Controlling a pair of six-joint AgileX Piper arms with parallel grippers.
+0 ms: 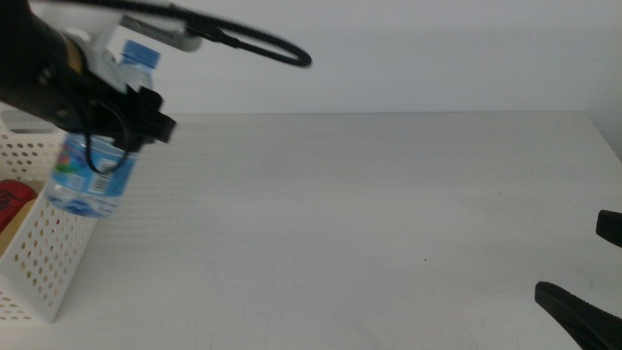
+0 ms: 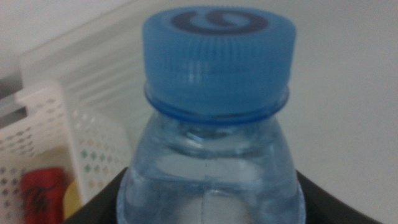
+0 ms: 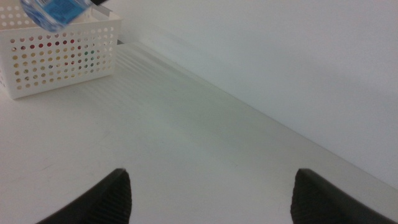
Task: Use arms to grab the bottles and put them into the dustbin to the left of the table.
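Note:
The clear water bottle with a blue cap hangs tilted in the air at the far left, over the near right wall of the white perforated dustbin. My left gripper is shut on its upper body. Up close, the left wrist view shows the bottle filling the frame between the jaws of the left gripper, with the dustbin behind it. A red can lies inside the dustbin, and it shows again as the red can next to something yellow. My right gripper waits open at the bottom right.
The white table stretches from the dustbin to the right edge. From the right wrist view, the dustbin stands far off with the bottle's base above it, and the right gripper hovers over bare tabletop well away from the back wall.

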